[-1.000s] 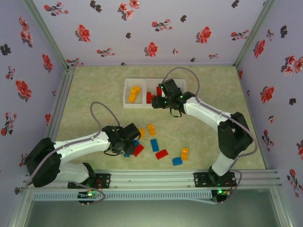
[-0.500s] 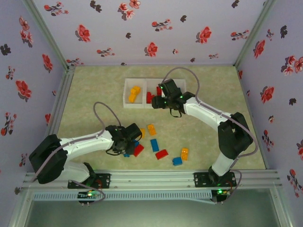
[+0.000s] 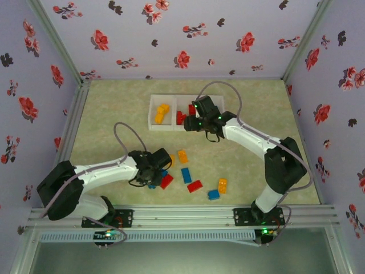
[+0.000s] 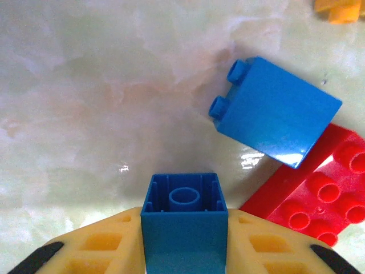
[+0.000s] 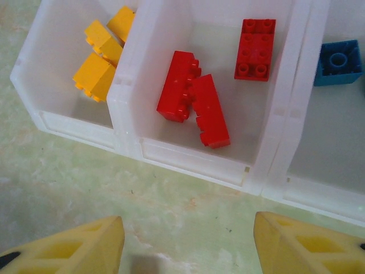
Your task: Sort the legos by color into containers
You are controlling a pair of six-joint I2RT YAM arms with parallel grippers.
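The left claw (image 3: 155, 169) is down among the loose bricks at the near left of the table (image 3: 114, 114). Its fingers (image 4: 97, 245) are clamped on a blue brick (image 4: 183, 228), hollow underside towards the wrist camera. From this close I can't quite tell whether it has cleared the table. Just past it a second blue brick (image 4: 276, 117) lies tipped on its side, right against a red brick (image 4: 311, 197).

The right claw (image 5: 188, 251) hangs at the near side of the bins (image 5: 188, 162), fingers spread wide with nothing between them. The left bin holds yellows (image 5: 100, 60), the middle one reds (image 5: 194, 105), and the right one blues.

So I'd say a blue pick-up is in hand. The next move calls for a lift, then a carry far and right to the right bin. The right arm sits close to that corner, so the left will likely need room.
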